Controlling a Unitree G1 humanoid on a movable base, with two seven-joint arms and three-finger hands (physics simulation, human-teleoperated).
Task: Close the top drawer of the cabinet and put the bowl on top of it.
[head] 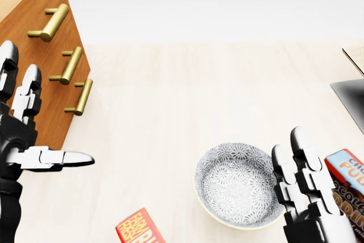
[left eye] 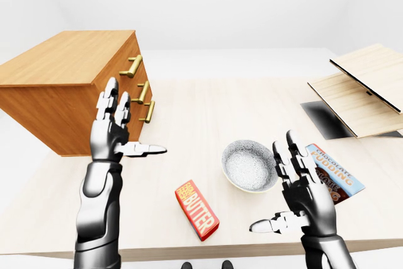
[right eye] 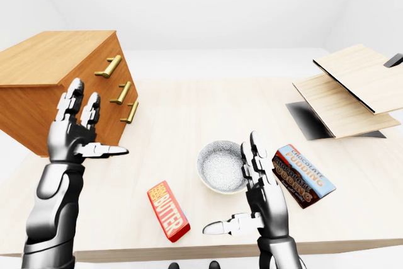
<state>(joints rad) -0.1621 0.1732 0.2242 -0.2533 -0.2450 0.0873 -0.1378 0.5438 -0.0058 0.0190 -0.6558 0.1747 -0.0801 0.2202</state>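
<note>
Bowl (head: 236,186): pale, grey-patterned inside, upright on the worktop (head: 182,95), well apart from the cabinet (left eye: 63,86). Cabinet: wooden, three brass handles, at the left of the head view, drawer fronts level with one another. Left hand (left eye: 112,135): open, fingers upright, thumb pointing right, near the cabinet's drawer face, holding nothing. Right hand (left eye: 306,196): open, fingers upright, just right of the bowl, empty.

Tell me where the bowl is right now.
In the left-eye view the bowl sits on the table, right of centre, between the butter box and the pudding box, just left of the open right hand.
</note>
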